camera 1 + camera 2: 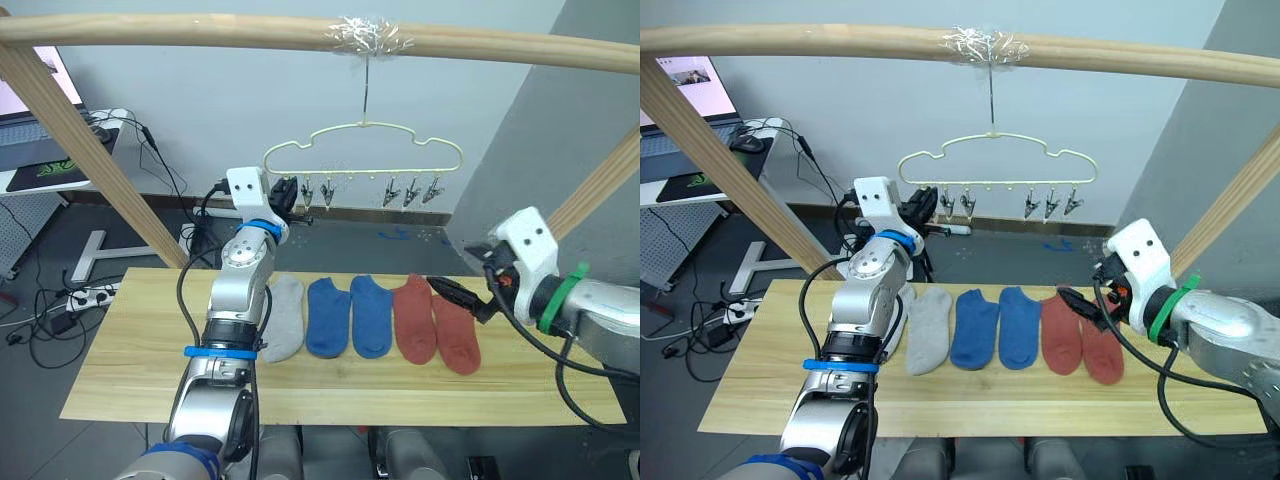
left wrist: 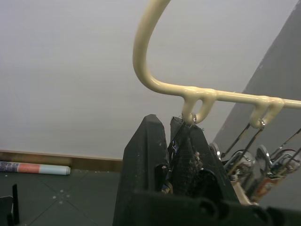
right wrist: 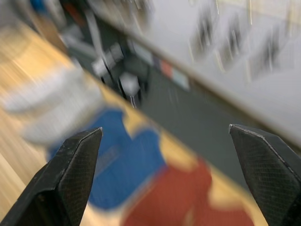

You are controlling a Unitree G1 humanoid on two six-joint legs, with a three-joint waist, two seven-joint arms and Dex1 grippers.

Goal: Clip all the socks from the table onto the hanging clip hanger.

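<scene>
Six socks lie in a row on the pale wooden table (image 1: 150, 380): two grey socks (image 1: 284, 318), two blue socks (image 1: 327, 318) (image 1: 370, 315) and two rust red socks (image 1: 413, 320) (image 1: 457, 338). The yellow-green clip hanger (image 1: 362, 128) hangs above the table's far edge, with small metal clips (image 1: 410, 192) along its bar. My left gripper (image 1: 288, 196) is raised to the hanger's left end. It is shut on the leftmost clip (image 2: 182, 141). My right gripper (image 1: 462, 297) moves open well above the table, its fingers (image 3: 70, 165) wide apart.
The hanger's hook hangs from a thick wooden pole (image 1: 200, 30), which slanted wooden struts (image 1: 90, 150) (image 1: 600, 185) carry at both sides. A white desk (image 1: 60, 165) with a laptop stands at the back left, with cables (image 1: 60, 300) on the floor beneath.
</scene>
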